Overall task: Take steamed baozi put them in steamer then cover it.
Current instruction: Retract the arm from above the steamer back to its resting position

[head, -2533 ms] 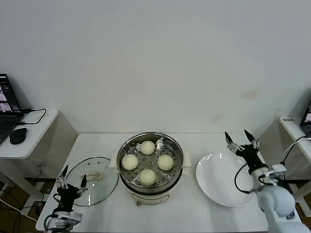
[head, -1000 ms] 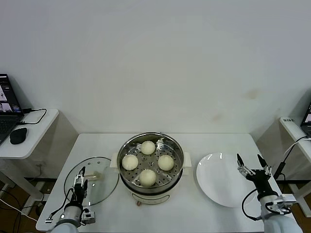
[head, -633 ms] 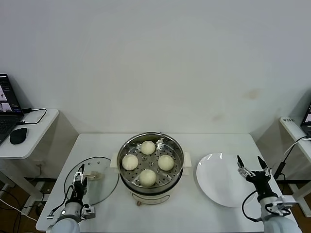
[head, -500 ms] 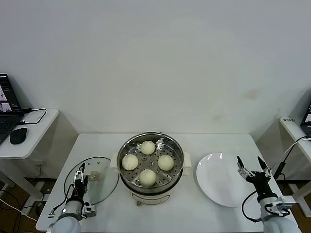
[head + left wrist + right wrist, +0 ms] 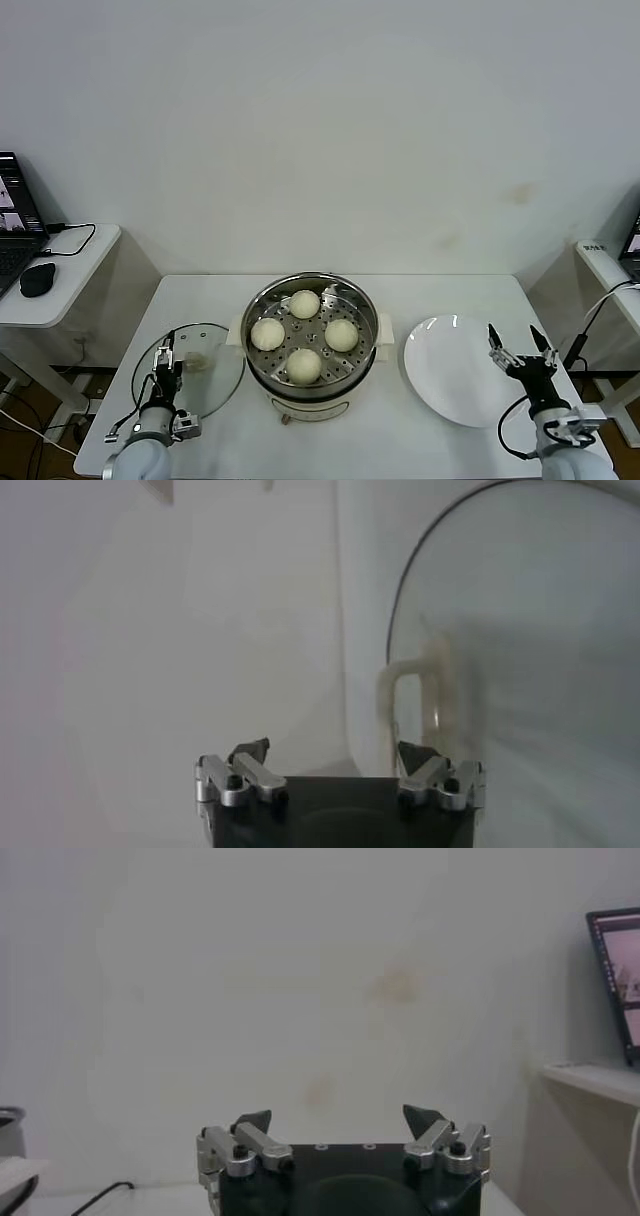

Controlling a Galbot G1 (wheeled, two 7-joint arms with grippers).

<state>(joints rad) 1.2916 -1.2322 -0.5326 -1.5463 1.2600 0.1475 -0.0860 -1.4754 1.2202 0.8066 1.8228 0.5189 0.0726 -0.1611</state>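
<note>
Counted four small round cream-white steamed baozi (image 5: 303, 336) in one large shiny stainless-steel steamer (image 5: 309, 343), upright and uncovered at the middle of the white surface (image 5: 400, 440). One round clear glass lid (image 5: 196, 370) lay flat to its left, one flat white plate (image 5: 455, 382) to its right. Left gripper (image 5: 164, 362) spread over the lid; right gripper (image 5: 521, 347) spread beside the plate.

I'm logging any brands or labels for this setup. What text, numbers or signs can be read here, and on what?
None can be read.
Laptop screen on the left side table: content too small.
Screen in the right wrist view: blurred.
Steamer, glass lid, plate: no markings visible.
</note>
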